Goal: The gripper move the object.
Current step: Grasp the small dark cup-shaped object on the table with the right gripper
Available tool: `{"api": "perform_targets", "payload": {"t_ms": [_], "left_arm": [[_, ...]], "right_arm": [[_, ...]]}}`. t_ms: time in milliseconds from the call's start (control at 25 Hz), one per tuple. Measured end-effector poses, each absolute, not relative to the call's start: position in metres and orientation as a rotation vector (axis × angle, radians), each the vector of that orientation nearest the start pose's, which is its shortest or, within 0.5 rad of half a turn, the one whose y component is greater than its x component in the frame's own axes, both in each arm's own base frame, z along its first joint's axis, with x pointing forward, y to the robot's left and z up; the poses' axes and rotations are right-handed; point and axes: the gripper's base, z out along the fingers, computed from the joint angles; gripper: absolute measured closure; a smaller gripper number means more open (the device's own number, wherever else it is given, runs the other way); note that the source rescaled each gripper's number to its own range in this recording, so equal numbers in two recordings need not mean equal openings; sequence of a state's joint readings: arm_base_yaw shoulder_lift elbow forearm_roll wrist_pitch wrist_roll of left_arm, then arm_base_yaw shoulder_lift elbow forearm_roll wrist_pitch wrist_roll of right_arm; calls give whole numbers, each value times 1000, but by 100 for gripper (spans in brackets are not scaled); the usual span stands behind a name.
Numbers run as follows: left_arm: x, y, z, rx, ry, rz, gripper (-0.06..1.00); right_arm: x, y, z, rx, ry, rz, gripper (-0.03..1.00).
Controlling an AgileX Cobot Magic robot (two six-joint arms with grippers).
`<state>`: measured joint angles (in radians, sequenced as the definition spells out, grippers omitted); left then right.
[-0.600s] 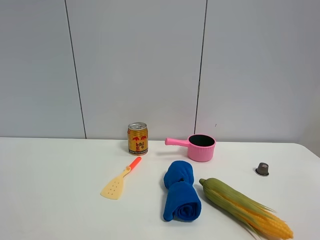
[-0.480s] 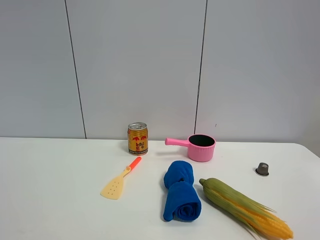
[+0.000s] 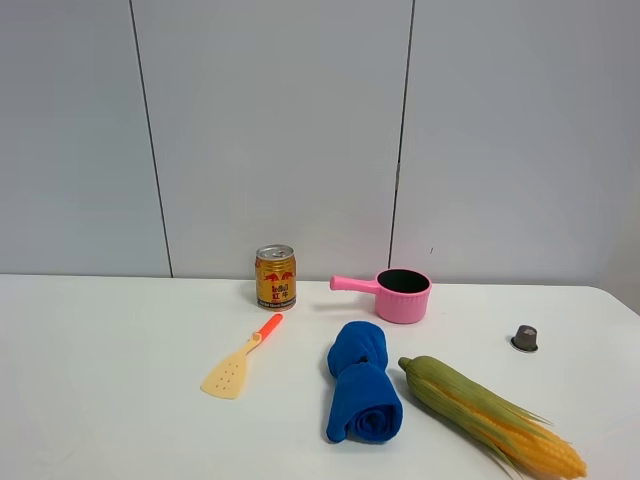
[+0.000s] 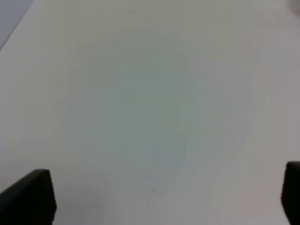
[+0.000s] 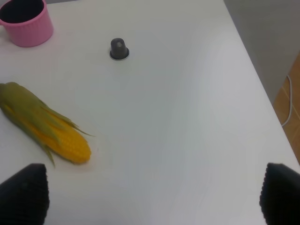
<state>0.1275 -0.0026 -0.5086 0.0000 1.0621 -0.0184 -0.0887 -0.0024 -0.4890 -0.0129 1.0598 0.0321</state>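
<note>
Now, nothing grasped yet. Right gripper point(image 5: 152, 197) is spread wide and empty, its fingers point(image 5: 24, 193) showing at two corners of its wrist view. Target is a small dark grey-brown capsule point(image 5: 119, 48). It stands alone on the white table point(image 5: 187, 117), wider rim down, near the table's right end and apart from the pink pot point(image 5: 26, 21) and the corn cob point(image 5: 44, 129).

Judged step: the approach. Best done by centring the jaws over the capsule, coming straight down and closing low near the rim. It is small and tapered, so it may squirt out if pinched high.

Left gripper point(image 4: 164, 197) is likewise splayed, over bare table only. Only the high camera shows the can point(image 3: 275, 278), spatula point(image 3: 240, 365) and rolled blue cloth point(image 3: 362, 395); it shows neither arm.
</note>
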Motion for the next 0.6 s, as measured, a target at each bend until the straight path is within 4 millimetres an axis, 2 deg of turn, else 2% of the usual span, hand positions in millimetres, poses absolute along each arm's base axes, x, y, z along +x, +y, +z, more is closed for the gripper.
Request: {"api": "perform_targets", "payload": {"t_ms": [600], "left_arm": [[-6,-1,280,-148,2030,69,-6]], "right_arm": [[-4,-1,274,124,2049,-51,11]]}}
